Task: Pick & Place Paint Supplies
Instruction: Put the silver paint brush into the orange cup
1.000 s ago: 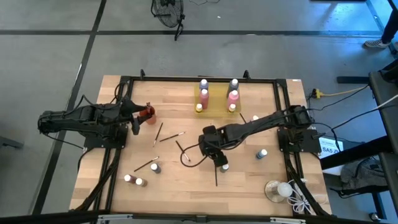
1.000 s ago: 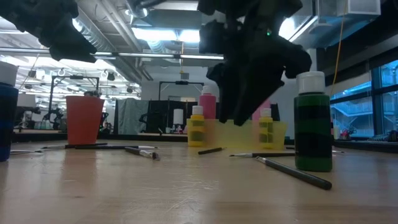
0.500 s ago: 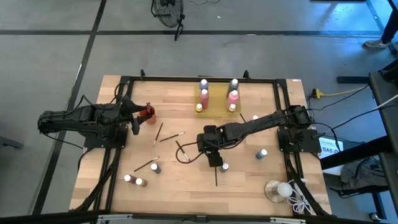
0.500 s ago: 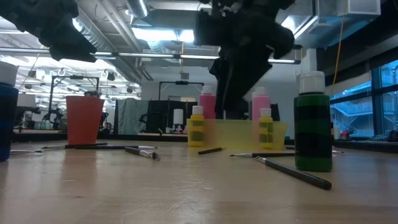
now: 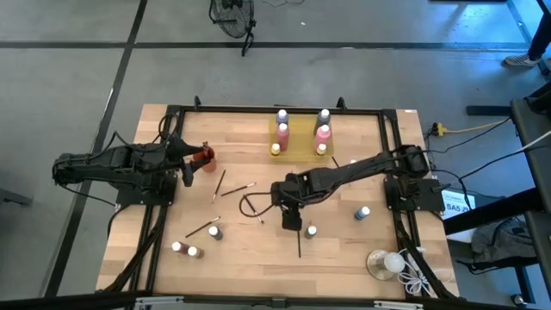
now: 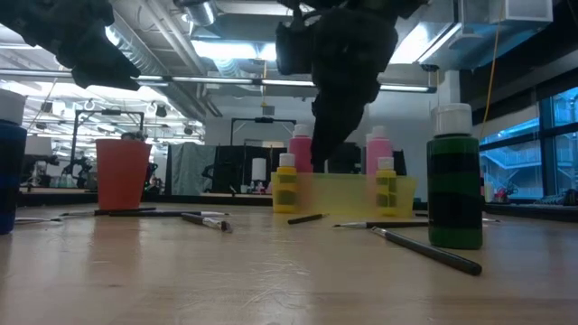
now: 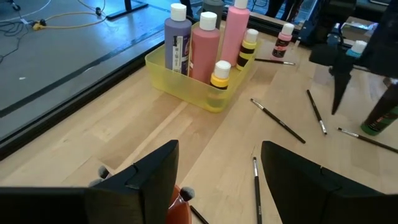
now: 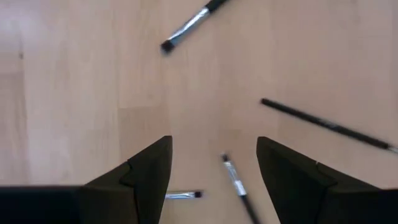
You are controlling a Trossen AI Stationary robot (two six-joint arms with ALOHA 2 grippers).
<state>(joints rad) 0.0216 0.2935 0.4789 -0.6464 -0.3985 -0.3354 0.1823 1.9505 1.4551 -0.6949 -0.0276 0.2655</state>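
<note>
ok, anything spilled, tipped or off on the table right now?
Nothing spilled or tipped. Loose paintbrushes lie scattered at odd angles mid-table, and a few small bottles stand outside the yellow tray. The right gripper hovers open over the brushes; the left gripper waits beside the red cup.

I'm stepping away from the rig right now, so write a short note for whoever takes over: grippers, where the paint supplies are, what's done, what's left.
Right gripper: open, empty, pointing down over loose paintbrushes at mid-table.
Left gripper: open, empty, waiting at the table's left side by the red cup.
Done: six bottles stand in the yellow tray at the far edge.
Left: brushes scattered across the middle, the green bottle, a grey-blue bottle on the right, and several small bottles at the near left.
</note>
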